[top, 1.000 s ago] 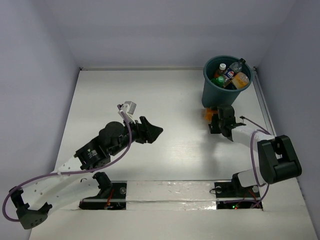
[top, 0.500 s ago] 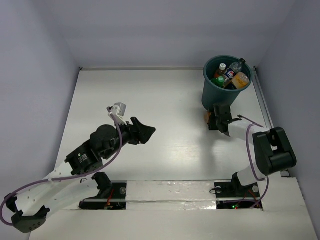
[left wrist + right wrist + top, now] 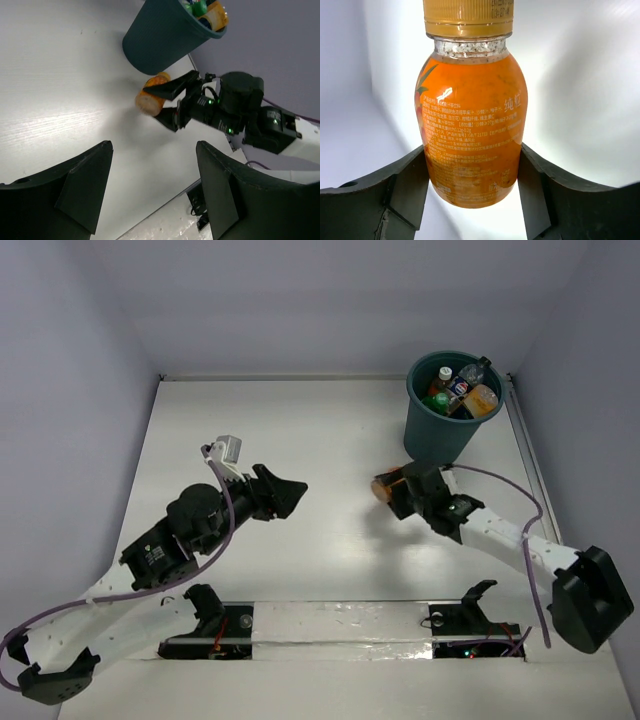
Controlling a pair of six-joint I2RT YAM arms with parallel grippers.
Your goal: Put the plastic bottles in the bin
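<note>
Bin [image 3: 440, 435]: set at the table's [image 3: 330, 420] far right
Bottles [image 3: 458, 388]: piled in the bin
Lone bottle [image 3: 384, 486]: clasped in the right gripper [image 3: 398, 496], near the bin's front
Left gripper [image 3: 288, 490]: well apart, leftward

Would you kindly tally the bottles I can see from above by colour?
Orange bottles: 3 (one in the right gripper, two in the bin)
Green bottle: 1
Clear bottles: 2
Total: 6 visible

Top overhead, far; right wrist very close; left wrist, top share bin [image 3: 440, 435].
</note>
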